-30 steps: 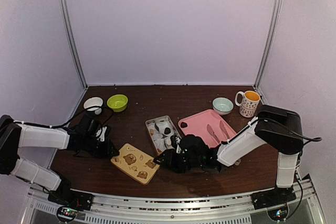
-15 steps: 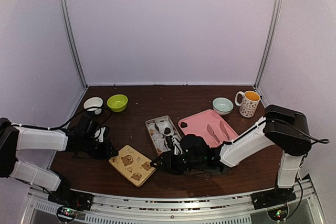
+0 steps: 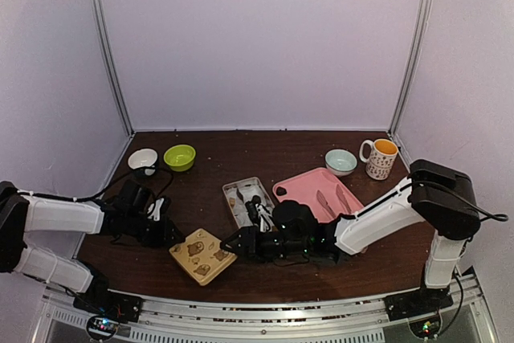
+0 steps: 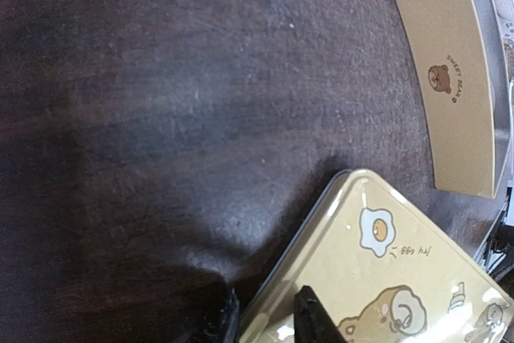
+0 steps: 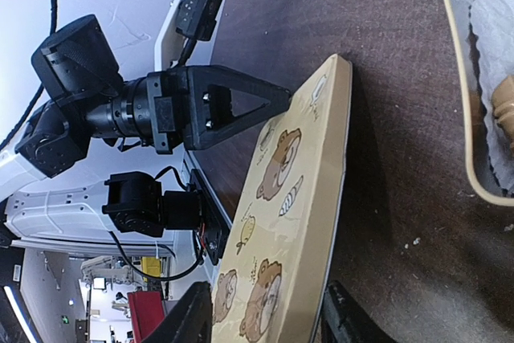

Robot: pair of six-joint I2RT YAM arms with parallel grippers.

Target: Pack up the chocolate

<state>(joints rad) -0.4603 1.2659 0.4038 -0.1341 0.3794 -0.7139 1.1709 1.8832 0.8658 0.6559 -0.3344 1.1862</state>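
We are seeing the chocolate [image 5: 504, 100] as small lumps lying in crinkly white paper [image 5: 490, 6] inside the tin [image 3: 227, 193], near the middle of the table [image 3: 241, 150]. The lid [image 3: 202, 256] is lying apart from the tin, closer to the robot, and seems to be tipping up on one side. The right gripper [image 5: 265, 323] is squeezing one end of the lid. The left gripper [image 4: 265, 315] seems to be pinching the rim at the other end. We are guessing the job now is carrying the lid over the tin. To do it well, both grippers should be moving together, keeping the lid flat, lining up the round corners and not squashing the paper. The lid is looking smooth, shiny and thin, with bears and an egg painted on it, so it may be slipping easily. The table is looking dark and grainy.
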